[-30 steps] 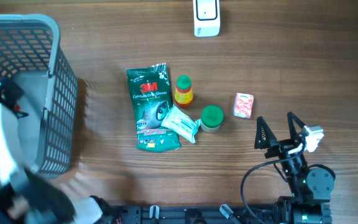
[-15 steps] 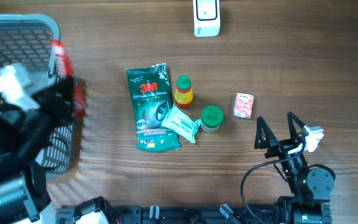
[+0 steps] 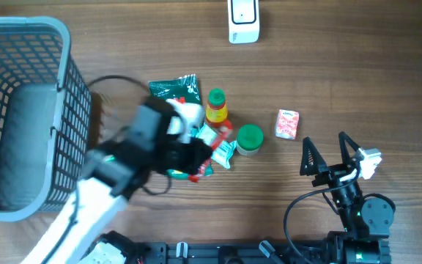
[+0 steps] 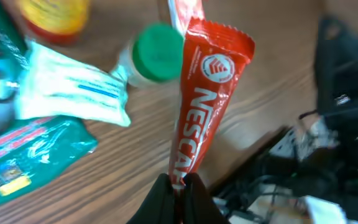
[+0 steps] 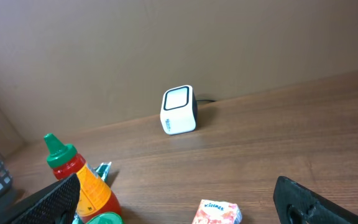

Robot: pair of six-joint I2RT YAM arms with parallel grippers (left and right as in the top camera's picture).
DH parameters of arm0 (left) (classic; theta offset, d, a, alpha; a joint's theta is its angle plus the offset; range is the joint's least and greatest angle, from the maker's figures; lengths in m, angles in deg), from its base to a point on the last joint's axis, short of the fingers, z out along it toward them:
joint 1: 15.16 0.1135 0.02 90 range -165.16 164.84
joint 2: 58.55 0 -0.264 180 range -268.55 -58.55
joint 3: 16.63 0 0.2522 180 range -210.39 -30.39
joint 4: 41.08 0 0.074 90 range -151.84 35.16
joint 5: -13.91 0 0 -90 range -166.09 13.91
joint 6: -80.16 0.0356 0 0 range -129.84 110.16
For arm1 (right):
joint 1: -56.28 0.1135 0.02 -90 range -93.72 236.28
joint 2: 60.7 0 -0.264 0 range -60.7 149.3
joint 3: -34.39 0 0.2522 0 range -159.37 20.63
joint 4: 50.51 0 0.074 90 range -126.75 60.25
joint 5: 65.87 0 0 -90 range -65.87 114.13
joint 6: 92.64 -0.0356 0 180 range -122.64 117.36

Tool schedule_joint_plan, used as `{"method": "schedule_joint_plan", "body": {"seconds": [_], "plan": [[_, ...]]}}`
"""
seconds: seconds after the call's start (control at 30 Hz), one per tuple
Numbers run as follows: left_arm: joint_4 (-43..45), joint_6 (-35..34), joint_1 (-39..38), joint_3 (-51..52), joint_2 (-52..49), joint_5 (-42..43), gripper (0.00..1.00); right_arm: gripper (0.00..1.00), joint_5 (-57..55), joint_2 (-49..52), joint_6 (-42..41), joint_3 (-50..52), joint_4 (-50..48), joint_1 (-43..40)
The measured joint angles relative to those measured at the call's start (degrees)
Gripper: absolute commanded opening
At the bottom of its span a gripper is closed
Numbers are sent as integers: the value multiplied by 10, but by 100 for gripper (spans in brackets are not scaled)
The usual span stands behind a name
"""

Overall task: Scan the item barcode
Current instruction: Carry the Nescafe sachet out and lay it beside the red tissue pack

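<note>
A red Nescafe sachet is pinched by its lower end in my left gripper, which is shut on it. In the overhead view the left gripper hovers over the cluster of items in the middle of the table, and the sachet points toward the red sauce bottle. The white barcode scanner stands at the far edge; it also shows in the right wrist view as the scanner. My right gripper rests open at the near right with nothing between its fingers.
A grey basket fills the left side. Under and beside my left arm lie a green 3M pack, a red sauce bottle and a white wipes pack. A small Kleenex pack lies just beyond the right gripper.
My left arm has swung out of the basket and to the right, carrying the red sachet over the cluster of items. The right arm has not moved.
</note>
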Motion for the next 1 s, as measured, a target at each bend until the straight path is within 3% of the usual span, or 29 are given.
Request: {"method": "schedule_joint_plan", "body": {"seconds": [0.2,0.27,0.47,0.6,0.67,0.7,0.87,1.0], "plan": [[163,-23,-151,4,-113,-113,4,100,0,0,0,0,0,0],[247,-45,-169,3,-160,-126,4,100,0,0,0,0,0,0],[390,-161,-178,3,-305,-121,4,100,0,0,0,0,0,0],[424,-212,-191,3,-314,-118,6,100,0,0,0,0,0,0],[443,-237,-198,3,-314,-126,21,100,0,0,0,0,0,0],[451,-247,-201,3,-314,-131,22,100,0,0,0,0,0,0],[461,-273,-203,3,-314,-150,22,100,0,0,0,0,0,0],[460,-281,-203,3,-314,-156,11,100,0,0,0,0,0,0]]}}
